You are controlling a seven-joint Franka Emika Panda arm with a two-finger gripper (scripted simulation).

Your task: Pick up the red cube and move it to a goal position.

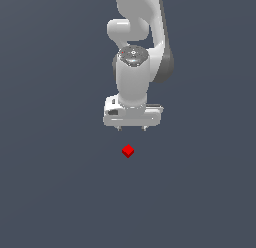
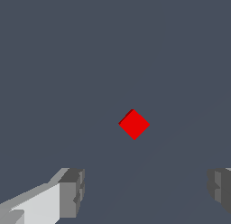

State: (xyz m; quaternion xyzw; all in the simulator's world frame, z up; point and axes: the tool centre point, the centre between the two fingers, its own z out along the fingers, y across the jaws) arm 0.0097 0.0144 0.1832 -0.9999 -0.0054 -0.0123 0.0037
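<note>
The red cube [image 1: 128,151] is a tiny bright red block lying on the dark grey floor, turned so a corner faces the exterior camera. My gripper [image 1: 132,128] hangs from the white arm, apart from the cube and farther from the camera in the exterior view. It is open, with nothing between its fingers. In the wrist view the red cube [image 2: 134,124] shows as a diamond out ahead of the two grey fingertips [image 2: 72,191], which stand wide apart at the picture's lower corners, so my gripper [image 2: 146,191] is not around it.
The white arm [image 1: 137,37] rises behind the gripper toward the top of the exterior view. Only flat dark grey floor [image 1: 60,192] lies around the cube.
</note>
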